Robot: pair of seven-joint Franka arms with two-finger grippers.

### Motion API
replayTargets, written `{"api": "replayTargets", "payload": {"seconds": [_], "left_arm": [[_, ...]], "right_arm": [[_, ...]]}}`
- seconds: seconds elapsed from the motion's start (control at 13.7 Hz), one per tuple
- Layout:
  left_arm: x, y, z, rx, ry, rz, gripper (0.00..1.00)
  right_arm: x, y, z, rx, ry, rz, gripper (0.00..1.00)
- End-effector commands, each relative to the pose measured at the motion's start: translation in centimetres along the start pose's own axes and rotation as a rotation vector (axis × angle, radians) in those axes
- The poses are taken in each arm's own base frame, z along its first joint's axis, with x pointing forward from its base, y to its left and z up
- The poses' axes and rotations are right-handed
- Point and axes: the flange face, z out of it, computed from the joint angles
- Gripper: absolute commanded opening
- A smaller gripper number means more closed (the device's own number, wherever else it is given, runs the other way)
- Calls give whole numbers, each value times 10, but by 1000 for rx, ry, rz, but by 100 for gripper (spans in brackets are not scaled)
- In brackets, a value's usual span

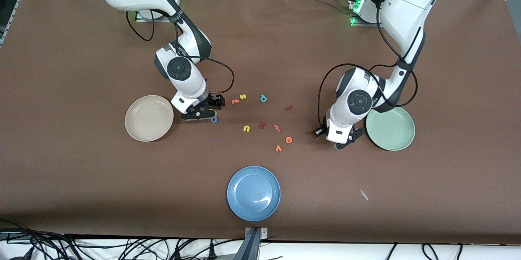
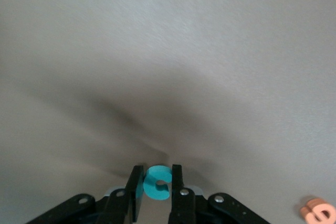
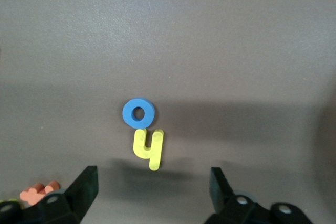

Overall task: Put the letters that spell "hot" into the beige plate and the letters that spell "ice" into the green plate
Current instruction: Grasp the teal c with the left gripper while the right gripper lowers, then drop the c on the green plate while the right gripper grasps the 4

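My left gripper (image 2: 156,174) is shut on the teal c (image 2: 157,184), which lies flat between its fingers. In the front view this gripper (image 1: 341,143) is low, right beside the green plate (image 1: 390,128), and hides the c. My right gripper (image 3: 155,174) is open just above the table, with the yellow h (image 3: 148,148) and the blue o (image 3: 138,112) lying ahead of its fingertips. It (image 1: 209,109) is beside the beige plate (image 1: 149,118); the o (image 1: 214,119) peeks out by it. The orange e (image 1: 288,140), dark red i (image 1: 289,108) and orange t (image 1: 235,101) lie mid-table.
A blue plate (image 1: 253,193) sits nearer to the front camera. Other loose letters lie between the arms: a teal p (image 1: 263,98), a yellow u (image 1: 246,128), an orange v (image 1: 279,148), a pinkish t-like letter (image 1: 277,127) and a small yellow one (image 1: 243,97).
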Motion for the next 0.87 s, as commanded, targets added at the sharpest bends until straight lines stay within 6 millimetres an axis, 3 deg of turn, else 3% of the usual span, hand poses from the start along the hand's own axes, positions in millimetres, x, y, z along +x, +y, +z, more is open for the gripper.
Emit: {"api": "replayTargets", "payload": {"seconds": [0.0, 0.22, 0.29, 0.51, 0.73, 0.8], "left_arm": [[24, -40, -66, 74, -32, 93, 0], [53, -90, -92, 133, -112, 185, 0], [60, -106, -90, 145, -143, 218, 0], [87, -150, -65, 148, -201, 286, 0], [101, -166, -33, 146, -222, 292, 0], [103, -168, -31, 146, -224, 288, 0]], "right_arm": [[5, -5, 13, 18, 19, 23, 92], [7, -19, 16, 28, 25, 29, 92], [6, -20, 16, 28, 25, 24, 91], [6, -20, 17, 25, 27, 20, 83], [7, -19, 17, 23, 25, 14, 76], [6, -18, 17, 20, 25, 13, 76]]}}
